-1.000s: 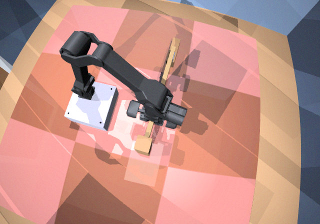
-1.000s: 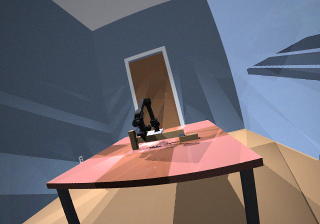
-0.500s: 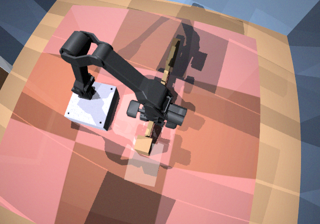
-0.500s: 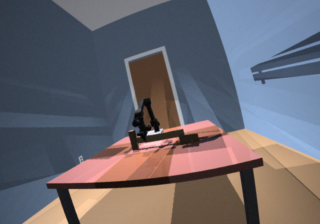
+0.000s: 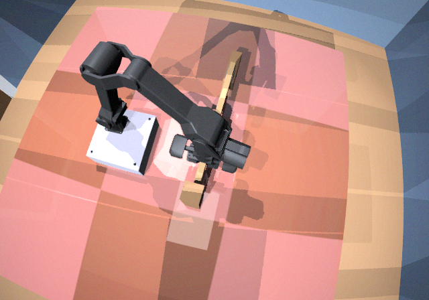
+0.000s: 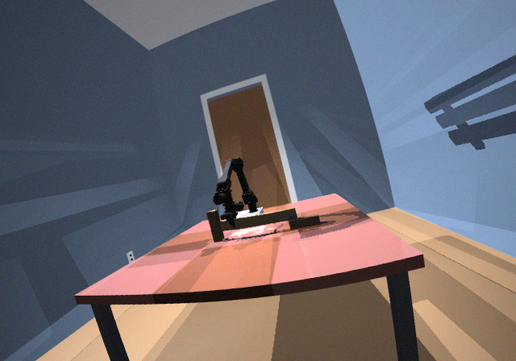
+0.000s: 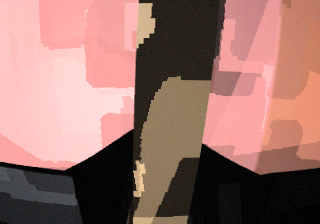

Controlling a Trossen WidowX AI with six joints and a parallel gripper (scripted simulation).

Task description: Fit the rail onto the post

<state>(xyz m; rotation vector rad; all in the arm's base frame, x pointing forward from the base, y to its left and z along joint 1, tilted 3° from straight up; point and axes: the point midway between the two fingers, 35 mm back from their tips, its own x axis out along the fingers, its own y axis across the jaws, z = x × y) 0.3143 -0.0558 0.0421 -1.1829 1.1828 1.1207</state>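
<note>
The long wooden rail (image 5: 225,90) (image 6: 266,218) (image 7: 180,119) runs from the post to the low footboard block (image 5: 237,55) (image 6: 305,221). Its far end is at the bracket (image 6: 292,217); how it sits there is too small to tell. Its near end is off the table, close beside the upright wooden post (image 5: 191,197) (image 6: 214,226). A narrow dark strip shows between them in the top view. The pegs and holes cannot be made out. The rail looks roughly level. My gripper (image 5: 205,158) (image 6: 230,221) (image 7: 156,138) is shut on the rail near the post, with a finger on each side.
The white base plate (image 5: 120,144) of the arm lies left of the rail. A pale rectangle (image 5: 188,232) shows on the table beyond the post. The arm arches over from the base to the rail. Shadows cross the pink and orange table top (image 5: 294,165).
</note>
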